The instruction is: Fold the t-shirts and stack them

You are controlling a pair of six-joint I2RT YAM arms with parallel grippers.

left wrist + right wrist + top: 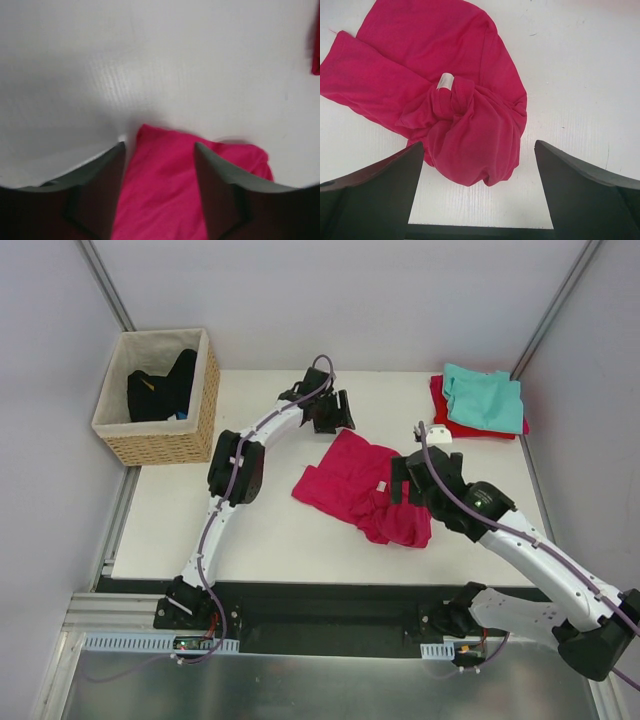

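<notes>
At the centre of the table (260, 530), the magenta t-shirt (355, 485) lay between two grippers.
It lay crumpled, white label (445, 81) up, bunched toward 5 o'clock. The left gripper (159, 147) straddled its 12 o'clock corner, jaws half-wide, cloth unpinched. The right gripper (479, 145) hovered over the bunch, jaws wide, empty. At 2 o'clock, the teal t-shirt (485, 398) lay on the red t-shirt (440, 410).

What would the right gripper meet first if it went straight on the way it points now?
Most likely the bunched end of the pink t-shirt, lying ahead between its open fingers; depth is unclear.
</notes>
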